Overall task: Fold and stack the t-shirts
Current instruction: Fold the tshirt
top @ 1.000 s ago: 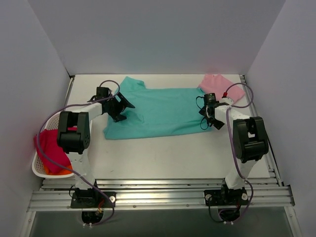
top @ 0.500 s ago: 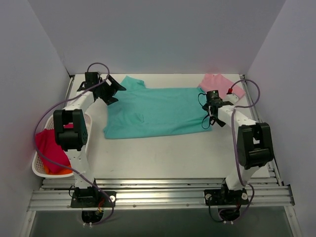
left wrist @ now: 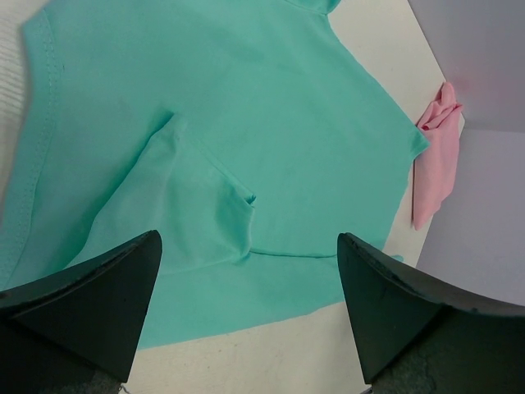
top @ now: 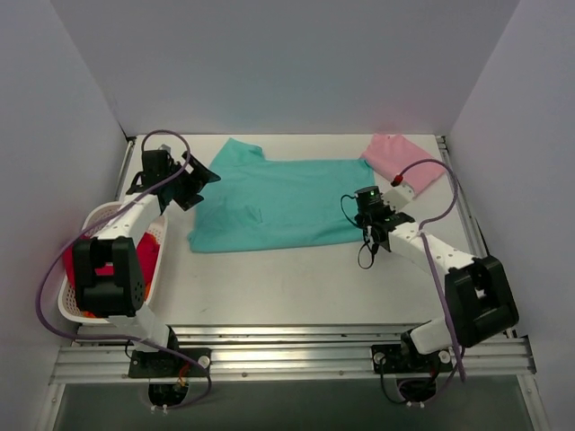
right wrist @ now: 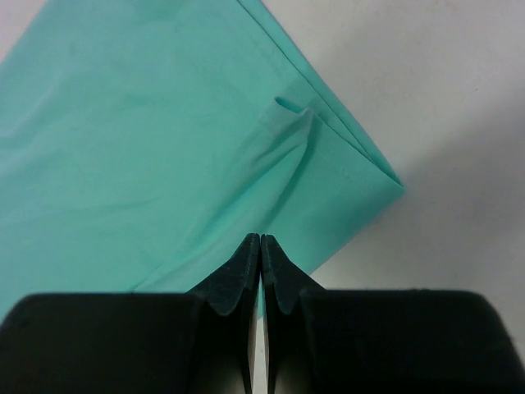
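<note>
- Near-right corner of teal-green shirt (top: 278, 202): right gripper (right wrist: 260, 240) fingers pressed together, apparently empty; should open before pinching the hem.
- Left gripper (left wrist: 248, 246) spread wide over the far-left side; should catch both layers.

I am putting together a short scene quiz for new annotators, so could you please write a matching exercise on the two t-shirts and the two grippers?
Things:
1. teal t-shirt
2. pink t-shirt
3. left gripper
4. right gripper

States:
A. fingers shut together
B. lying at the table's far right corner
C. fingers wide open
D. spread out mid-table

Pairs: 1-D, 2-B, 3-C, 4-A
</note>
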You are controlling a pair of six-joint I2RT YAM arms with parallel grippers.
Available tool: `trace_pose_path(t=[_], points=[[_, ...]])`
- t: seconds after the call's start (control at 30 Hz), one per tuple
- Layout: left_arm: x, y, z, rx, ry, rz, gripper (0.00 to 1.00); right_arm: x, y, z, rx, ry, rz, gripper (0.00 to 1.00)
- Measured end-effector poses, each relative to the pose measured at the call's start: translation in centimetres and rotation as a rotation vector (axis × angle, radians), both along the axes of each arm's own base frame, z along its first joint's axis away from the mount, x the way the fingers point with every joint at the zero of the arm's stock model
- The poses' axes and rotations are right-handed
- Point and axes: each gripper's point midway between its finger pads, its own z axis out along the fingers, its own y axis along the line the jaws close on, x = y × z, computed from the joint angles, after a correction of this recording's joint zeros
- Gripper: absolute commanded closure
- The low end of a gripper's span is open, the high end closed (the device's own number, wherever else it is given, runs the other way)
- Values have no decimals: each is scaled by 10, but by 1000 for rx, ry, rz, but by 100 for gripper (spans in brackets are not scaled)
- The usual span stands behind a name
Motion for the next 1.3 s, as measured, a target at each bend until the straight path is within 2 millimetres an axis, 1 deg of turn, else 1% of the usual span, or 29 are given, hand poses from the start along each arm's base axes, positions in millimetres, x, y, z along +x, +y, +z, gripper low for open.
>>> trace_pose_path(t=[0.1, 0.17, 0.23, 0.33, 0.43, 0.57, 0.7, 0.73, 0.83, 0.9, 0.97, 1.0, 1.03, 1.07, 1.13, 1.17, 1.2, 1.23, 1.27, 1.3], points=[[0, 1, -2, 3, -2, 4, 1, 3, 4, -37, -18, 80, 7, 100], [0, 1, -3, 4, -2, 5, 0, 4, 6, -57, -33, 123, 11, 100], [2, 1, -2, 3, -16, 5, 0, 7, 7, -72, -49, 161, 10, 100], [6, 0, -3, 2, -28, 3, 0, 18, 8, -83, -58, 183, 2, 100], [9, 0, -12, 1, -19, 1, 0, 32, 3, -85, -58, 180, -21, 100], [9, -1, -24, -2, 7, -3, 0, 43, -17, -79, -57, 160, -76, 100], [10, -1, -27, -5, 10, -8, 0, 46, -47, -78, -65, 166, -142, 100], [10, -2, -27, -6, 8, -9, 5, 46, -56, -79, -67, 169, -160, 100], [11, -2, -26, -5, -1, -12, 5, 46, -75, -79, -69, 173, -203, 100], [11, -2, -26, -3, -4, -13, 5, 45, -83, -80, -69, 176, -221, 100], [12, -1, -25, 4, -10, -12, 4, 45, -82, -80, -69, 170, -215, 100], [13, 0, -25, 11, -15, -9, 3, 42, -80, -79, -71, 166, -206, 95], [14, 1, -25, 21, -21, -7, 3, 39, -76, -77, -73, 161, -193, 87], [15, 2, -25, 33, -28, -6, 3, 36, -72, -71, -74, 149, -178, 57], [18, 3, -22, 51, -51, -4, 2, 32, -59, -52, -75, 102, -138, 28], [20, 3, -20, 60, -68, -5, 2, 34, -51, -37, -77, 64, -113, 17], [23, 4, -17, 75, -81, -5, 1, 36, -42, -21, -77, 20, -89, 15], [26, 5, -17, 95, -83, -1, 7, 37, -34, -4, -83, -21, -67, 15], [29, 6, -14, 114, -83, 6, 12, 40, -26, 12, -84, -58, -50, 15], [40, 10, -8, 157, -78, 21, 32, 44, -17, 27, -82, -91, -30, 15]])
